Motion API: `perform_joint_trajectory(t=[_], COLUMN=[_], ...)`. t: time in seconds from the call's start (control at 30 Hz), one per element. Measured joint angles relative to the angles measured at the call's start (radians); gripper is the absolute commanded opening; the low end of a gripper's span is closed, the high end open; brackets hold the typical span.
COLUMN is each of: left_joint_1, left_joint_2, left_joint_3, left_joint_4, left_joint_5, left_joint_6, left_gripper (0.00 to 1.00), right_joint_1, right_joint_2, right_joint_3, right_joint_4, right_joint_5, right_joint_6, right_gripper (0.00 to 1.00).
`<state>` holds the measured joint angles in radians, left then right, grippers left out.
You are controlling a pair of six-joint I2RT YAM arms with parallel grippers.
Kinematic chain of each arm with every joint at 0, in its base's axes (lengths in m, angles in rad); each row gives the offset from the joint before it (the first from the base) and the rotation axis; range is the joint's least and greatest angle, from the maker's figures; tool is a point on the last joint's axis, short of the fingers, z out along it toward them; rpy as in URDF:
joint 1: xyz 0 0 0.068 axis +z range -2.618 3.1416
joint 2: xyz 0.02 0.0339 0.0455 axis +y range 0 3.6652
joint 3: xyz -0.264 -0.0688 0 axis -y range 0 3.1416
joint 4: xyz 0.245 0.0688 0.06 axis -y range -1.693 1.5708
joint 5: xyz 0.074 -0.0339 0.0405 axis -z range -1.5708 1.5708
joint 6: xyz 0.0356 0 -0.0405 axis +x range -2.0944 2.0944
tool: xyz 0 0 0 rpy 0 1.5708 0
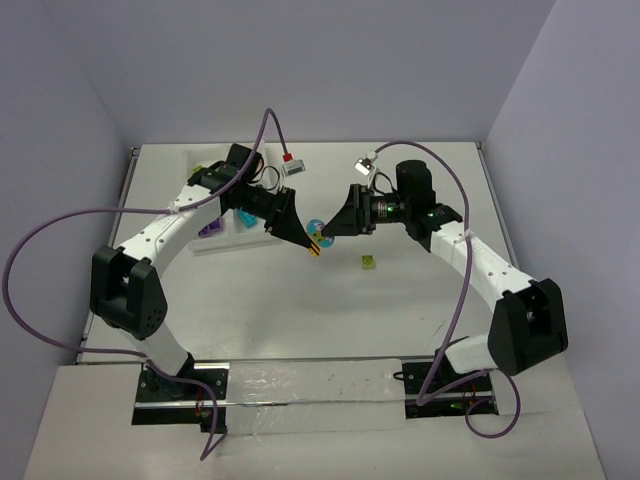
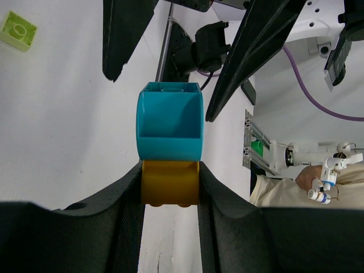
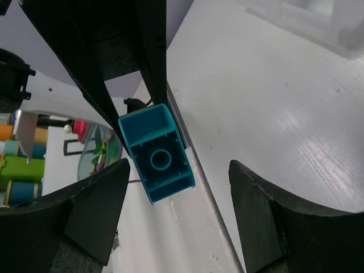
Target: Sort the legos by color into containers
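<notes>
The left claw (image 2: 169, 177) squeezes a yellow brick (image 2: 169, 189) with a teal brick (image 2: 169, 122) stuck to it, up over the middle of the tabletop (image 1: 300, 320). The right claw (image 3: 177, 170) is wide open around the teal brick, not touching it. A green brick (image 1: 368, 262) lies nearby.

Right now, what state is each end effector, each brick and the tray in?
Left end effector: shut on the yellow brick.
Right end effector: open, fingers either side of the teal brick, not touching it.
Yellow brick: clamped, stuck to the teal brick.
Teal brick: attached, ungripped.
Lime green brick: loose on the table.
Purple brick: in the tray, compartment unclear.
</notes>
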<state>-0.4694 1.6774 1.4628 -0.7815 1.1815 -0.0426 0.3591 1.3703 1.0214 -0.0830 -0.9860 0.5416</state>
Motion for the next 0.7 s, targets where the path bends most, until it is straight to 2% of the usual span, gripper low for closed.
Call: perform_joint_trajectory(t=[0.07,0.3,0.33,0.4,0.43,0.57,0.7], left_joint_1=[0.000,0.002,0.004,0.007,0.008,0.008,0.014], left_joint_2=[-0.004,-0.008,-0.008,-0.008,-0.008,-0.008,-0.010], left_joint_3=[0.000,0.000,0.000,0.000,0.000,0.000,-0.003], left_joint_4=[0.000,-0.002,-0.002,-0.002,-0.002,-0.002,0.004], left_joint_5=[0.002,0.016,0.023,0.033,0.036,0.032,0.000], left_joint_6=[0.000,0.002,0.001,0.001,0.001,0.001,0.003], left_gripper=[0.00,0.00,0.00,0.00,0.00,0.00,0.00], right_joint_1=[0.004,0.014,0.013,0.013,0.013,0.010,-0.013], right_joint_2=[0.010,0.032,0.034,0.037,0.038,0.037,-0.037], right_joint_3=[0.000,-0.001,-0.001,-0.001,-0.001,-0.001,-0.073], right_joint_4=[0.014,0.087,0.098,0.115,0.120,0.112,0.141], right_joint_5=[-0.034,-0.119,-0.129,-0.140,-0.143,-0.130,0.030], right_joint_6=[0.005,0.040,0.046,0.055,0.057,0.053,0.111], right_gripper=[0.58,0.40,0.33,0.08,0.01,0.00,0.00])
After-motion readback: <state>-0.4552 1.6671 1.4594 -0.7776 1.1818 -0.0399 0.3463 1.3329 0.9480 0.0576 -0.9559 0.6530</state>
